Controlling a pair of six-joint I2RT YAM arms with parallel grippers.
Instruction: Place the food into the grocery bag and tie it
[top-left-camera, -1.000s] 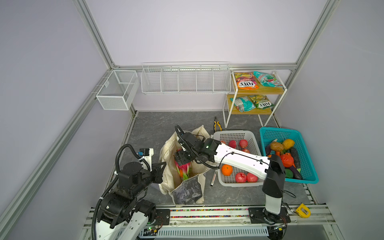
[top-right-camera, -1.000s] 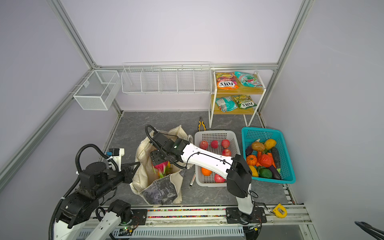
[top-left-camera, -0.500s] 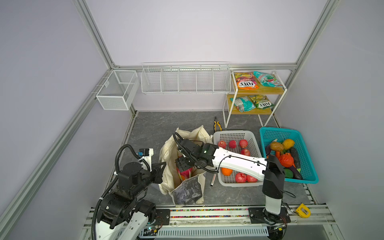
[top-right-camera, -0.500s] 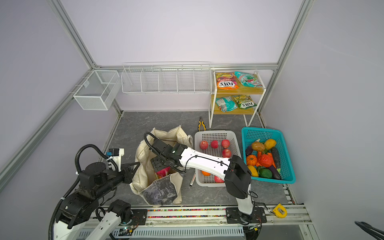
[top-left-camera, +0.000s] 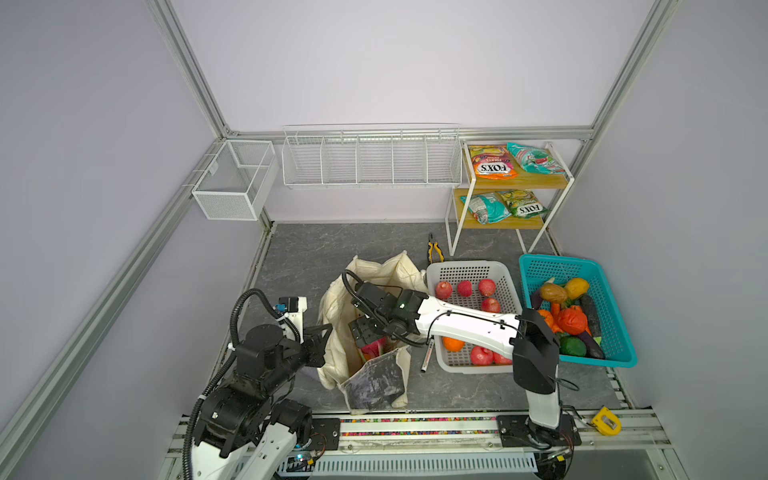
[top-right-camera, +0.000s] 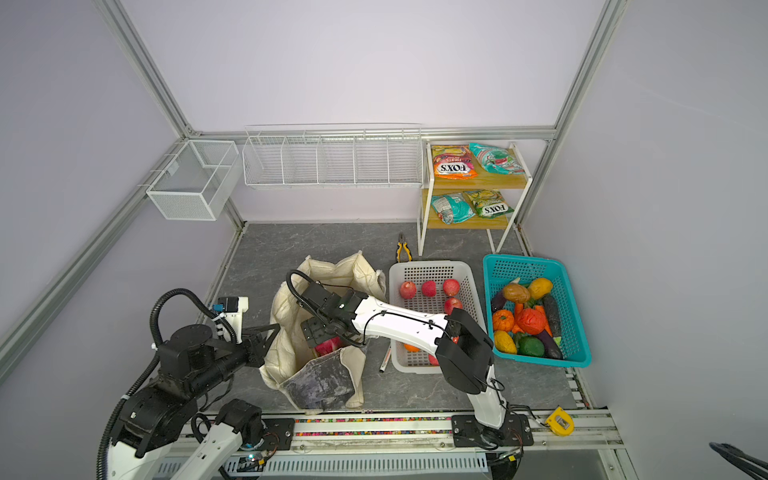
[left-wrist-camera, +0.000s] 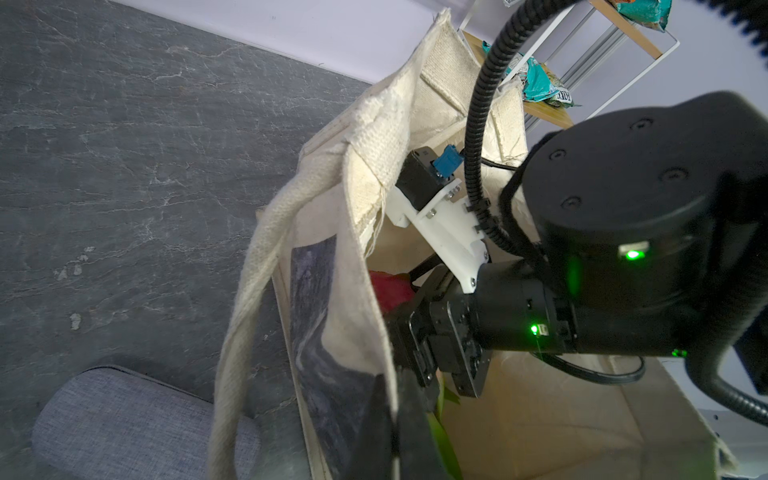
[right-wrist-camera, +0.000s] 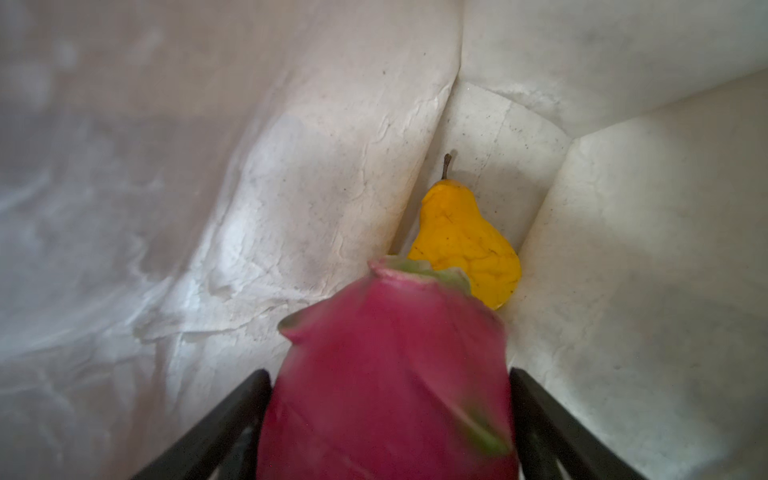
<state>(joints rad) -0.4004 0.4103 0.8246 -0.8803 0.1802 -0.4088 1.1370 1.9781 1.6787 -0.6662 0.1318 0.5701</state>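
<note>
Deep inside the grocery bag, seen from the right wrist: magenta dragon fruit, blurred, between the wide-set black fingers of the right gripper, each finger close against its side; cannot tell whether gripped or let go. Beyond it, on the bag's bottom against the cream lining, a yellow pear with its stem pointing away. Bag upright on the grey table, marbled panel toward the rail, mouth gaping. At its left rim, left gripper clenched on the canvas wall, a cream strap hanging slack alongside. Just right of the bag, a marker flat on the table; next, the white basket with red apples and an orange; then the teal basket heaped with toy produce. Farther back, pliers, and a shelf bearing an orange FOX'S packet and a teal packet
</note>
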